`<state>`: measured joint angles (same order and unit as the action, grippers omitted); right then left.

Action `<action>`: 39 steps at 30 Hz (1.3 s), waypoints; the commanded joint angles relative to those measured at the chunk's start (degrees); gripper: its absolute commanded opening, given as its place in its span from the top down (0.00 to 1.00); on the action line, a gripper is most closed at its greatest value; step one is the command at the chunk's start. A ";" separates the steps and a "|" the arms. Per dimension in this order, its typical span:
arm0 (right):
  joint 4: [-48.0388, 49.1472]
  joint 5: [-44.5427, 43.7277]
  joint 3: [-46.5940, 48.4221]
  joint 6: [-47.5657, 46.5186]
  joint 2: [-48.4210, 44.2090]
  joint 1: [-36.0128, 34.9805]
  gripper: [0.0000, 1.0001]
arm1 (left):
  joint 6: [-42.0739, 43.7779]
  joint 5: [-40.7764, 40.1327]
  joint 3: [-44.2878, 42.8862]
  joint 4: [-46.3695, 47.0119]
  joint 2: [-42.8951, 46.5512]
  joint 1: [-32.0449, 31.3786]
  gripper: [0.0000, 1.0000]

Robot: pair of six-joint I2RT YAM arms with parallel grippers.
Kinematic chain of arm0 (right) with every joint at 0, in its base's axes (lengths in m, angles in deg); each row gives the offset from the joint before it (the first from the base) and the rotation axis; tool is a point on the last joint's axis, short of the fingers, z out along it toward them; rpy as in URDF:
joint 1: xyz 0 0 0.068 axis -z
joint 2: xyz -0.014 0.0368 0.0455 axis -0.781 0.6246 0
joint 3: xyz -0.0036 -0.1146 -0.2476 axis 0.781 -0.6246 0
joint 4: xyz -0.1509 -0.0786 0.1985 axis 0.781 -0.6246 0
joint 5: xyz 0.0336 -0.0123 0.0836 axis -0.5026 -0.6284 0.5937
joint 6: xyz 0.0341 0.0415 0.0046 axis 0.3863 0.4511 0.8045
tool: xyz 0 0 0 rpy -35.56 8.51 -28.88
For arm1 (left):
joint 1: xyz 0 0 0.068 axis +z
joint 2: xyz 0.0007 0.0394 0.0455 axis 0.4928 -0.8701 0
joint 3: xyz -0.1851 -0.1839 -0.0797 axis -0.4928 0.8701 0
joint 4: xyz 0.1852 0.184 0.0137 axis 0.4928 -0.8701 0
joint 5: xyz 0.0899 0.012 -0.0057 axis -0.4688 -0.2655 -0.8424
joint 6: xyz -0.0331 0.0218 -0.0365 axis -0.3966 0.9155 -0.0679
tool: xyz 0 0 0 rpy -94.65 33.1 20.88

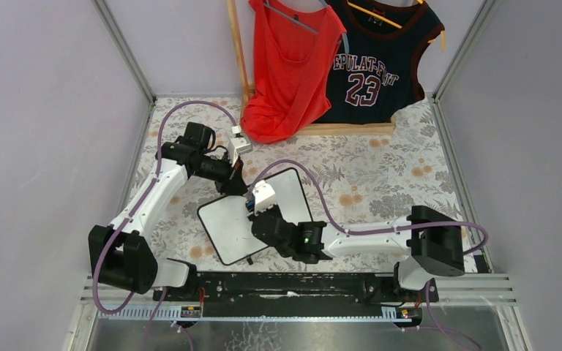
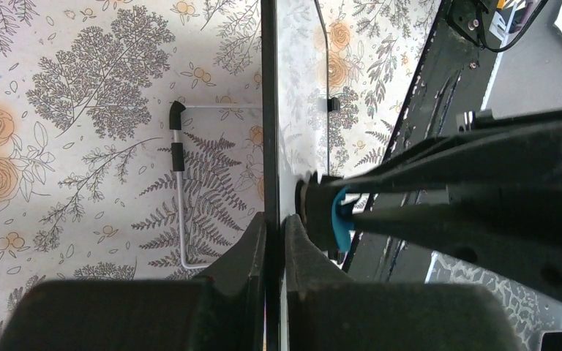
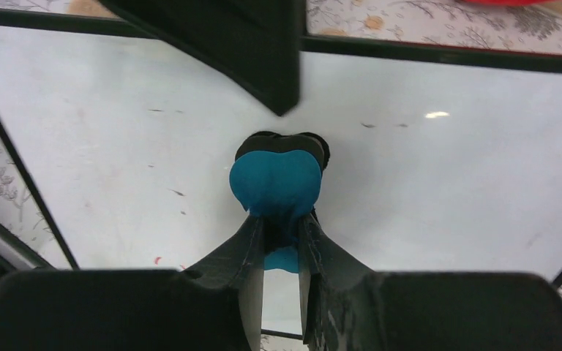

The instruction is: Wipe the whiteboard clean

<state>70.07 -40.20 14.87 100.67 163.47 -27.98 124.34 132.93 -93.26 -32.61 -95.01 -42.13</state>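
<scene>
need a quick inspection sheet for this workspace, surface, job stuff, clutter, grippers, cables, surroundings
surface: floral-print tablecloth, lying flat
job's things: white rectangular whiteboard with black frame, nearly wiped, a few small dark and red flecks showing; blue eraser with black pad pressed against it
clutter: nothing seen
grippers: left gripper shut on the whiteboard's frame edge; right gripper shut on the blue eraser
cables: purple cables loop off both arms, one arcing over the whiteboard
surroundings: red vest and dark number-23 jersey hanging on a wooden rack at the back

The dark sleeveless jersey (image 1: pixel 380 66) bears the number 23. The line of letters above it reads about "EPULAT"; the rest is unclear.
</scene>
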 commanded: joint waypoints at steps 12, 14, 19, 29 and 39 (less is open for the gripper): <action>-0.06 -1.15 9.58 1.76 11.48 -5.67 1.00 | 3.43 -6.92 4.34 -8.72 -2.52 -2.34 1.00; 0.37 -0.17 11.86 1.89 13.75 -6.68 1.00 | 3.37 -6.84 4.37 -8.78 -2.54 -2.34 1.00; 0.53 0.18 13.17 2.28 15.18 -7.98 1.00 | 3.41 -6.92 4.32 -8.72 -2.33 -2.30 1.00; -4.33 -8.42 -2.82 7.03 3.37 -5.34 1.00 | 3.43 -6.91 4.35 -8.72 -2.30 -2.36 1.00; -3.45 -5.85 -2.38 8.32 3.47 -5.24 1.00 | 3.23 -6.56 4.11 -8.72 -2.68 -2.34 1.00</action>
<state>65.55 -45.16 6.82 108.19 162.94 -32.42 123.92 133.35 -93.33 -32.81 -95.03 -42.13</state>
